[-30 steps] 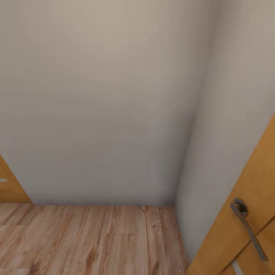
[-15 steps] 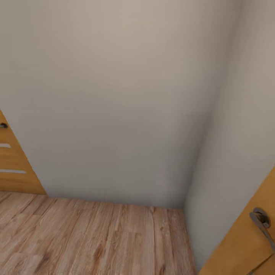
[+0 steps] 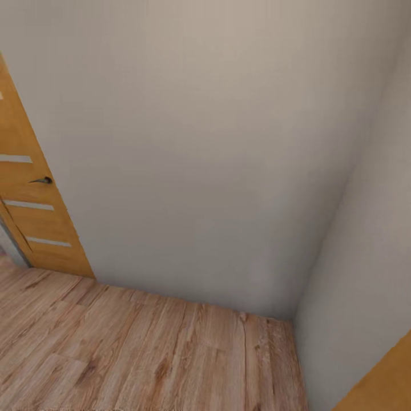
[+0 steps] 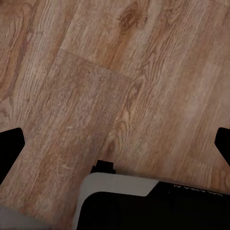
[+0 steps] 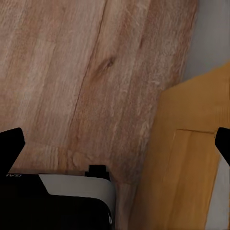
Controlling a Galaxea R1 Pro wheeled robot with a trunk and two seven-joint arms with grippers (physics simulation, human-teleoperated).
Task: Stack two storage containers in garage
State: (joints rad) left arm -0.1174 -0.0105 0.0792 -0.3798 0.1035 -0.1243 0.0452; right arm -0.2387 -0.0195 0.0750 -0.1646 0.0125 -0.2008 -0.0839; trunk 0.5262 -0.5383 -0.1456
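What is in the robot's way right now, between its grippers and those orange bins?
That can't be judged here. The head view faces a corner of pale walls on a wood plank floor, with an orange wooden door at the left. Both grippers hang open and empty over planks.

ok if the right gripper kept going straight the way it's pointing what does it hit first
Probably the wood plank floor. The right gripper is open with nothing between its fingertips, and bare planks lie straight ahead. The orange wooden door stands off to one side of that line, though depth is hard to judge.
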